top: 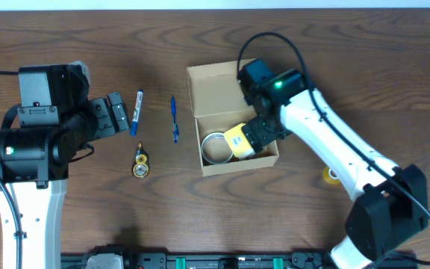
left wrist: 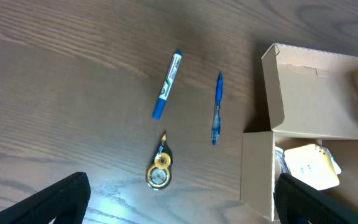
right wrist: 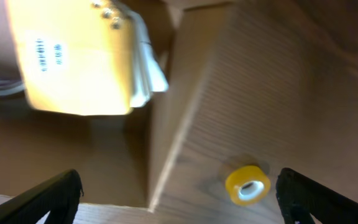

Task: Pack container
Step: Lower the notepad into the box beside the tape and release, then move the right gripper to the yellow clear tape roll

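Observation:
The tan cardboard container [top: 213, 88] stands mid-table with its flap lid open to the far side. Inside lie a yellow notepad [top: 238, 140] and a white ring-shaped roll [top: 216, 148]. My right gripper [top: 263, 133] hangs over the box's right side, open and empty. In the right wrist view its jaws [right wrist: 179, 202] straddle the box wall [right wrist: 166, 137], with the notepad [right wrist: 73, 62] above them. My left gripper [top: 116, 114] is open and empty at the left. In the left wrist view [left wrist: 185, 208] it is short of the container [left wrist: 316, 106].
A blue marker [top: 136, 112], a blue pen [top: 175, 118] and a yellow-black correction tape [top: 140, 163] lie left of the box. They also show in the left wrist view: marker [left wrist: 167, 84], pen [left wrist: 217, 108], correction tape [left wrist: 159, 169]. A yellow tape roll [top: 331, 176] [right wrist: 247, 183] lies right of the box.

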You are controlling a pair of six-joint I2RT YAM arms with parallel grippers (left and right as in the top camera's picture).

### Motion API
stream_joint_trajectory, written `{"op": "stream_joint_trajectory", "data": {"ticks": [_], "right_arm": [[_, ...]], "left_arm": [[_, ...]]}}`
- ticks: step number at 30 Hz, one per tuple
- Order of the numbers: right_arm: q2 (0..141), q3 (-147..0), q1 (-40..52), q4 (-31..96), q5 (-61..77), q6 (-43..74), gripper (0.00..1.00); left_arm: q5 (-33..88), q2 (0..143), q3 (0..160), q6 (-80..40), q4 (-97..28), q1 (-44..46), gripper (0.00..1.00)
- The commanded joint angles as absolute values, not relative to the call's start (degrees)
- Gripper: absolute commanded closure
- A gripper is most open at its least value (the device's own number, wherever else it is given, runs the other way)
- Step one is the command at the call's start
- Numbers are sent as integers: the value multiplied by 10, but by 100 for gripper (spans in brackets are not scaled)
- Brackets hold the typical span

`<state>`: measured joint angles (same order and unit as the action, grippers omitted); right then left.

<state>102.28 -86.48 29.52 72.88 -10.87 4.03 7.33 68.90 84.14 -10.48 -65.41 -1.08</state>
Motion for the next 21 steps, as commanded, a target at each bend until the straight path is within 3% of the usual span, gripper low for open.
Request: {"op": "stream_joint_trajectory", "data": {"ticks": [1, 15, 21], "right_arm": [[1026, -891, 264, 736, -118, 84, 1], [1014, -860, 181, 777, -109, 153, 1], [954, -752, 156, 745, -116, 181, 1]], "left_arm": [[75, 691, 849, -98, -653, -14, 5], [74, 691, 849, -92, -653, -14, 5], [71, 691, 849, -90, -646, -14, 4]]}}
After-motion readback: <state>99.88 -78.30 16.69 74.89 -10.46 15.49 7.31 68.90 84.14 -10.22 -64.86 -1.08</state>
